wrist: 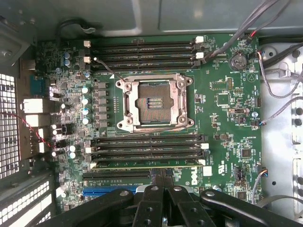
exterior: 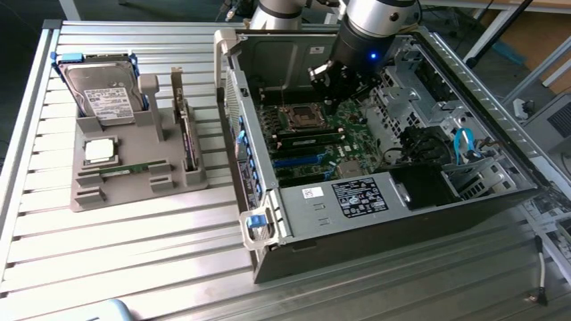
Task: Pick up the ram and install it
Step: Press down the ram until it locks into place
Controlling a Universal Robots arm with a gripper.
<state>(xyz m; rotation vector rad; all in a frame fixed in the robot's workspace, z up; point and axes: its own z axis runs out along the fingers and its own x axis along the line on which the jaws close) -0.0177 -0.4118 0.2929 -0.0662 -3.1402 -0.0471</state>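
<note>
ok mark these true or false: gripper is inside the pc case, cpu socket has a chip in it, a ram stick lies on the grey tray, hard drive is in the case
1. The gripper is inside the case. True.
2. The socket holds a chip. False: it is empty, contacts bare.
3. A ram stick lies on the tray. True.
4. The hard drive is in the case. False: it stands on the tray, outside.

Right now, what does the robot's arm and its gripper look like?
The arm is a thick round tube, silvery grey above and black lower down, with a small blue light glowing on the black part. The gripper is matte black, built from jointed bars pinned together with round silver rivets.
</note>
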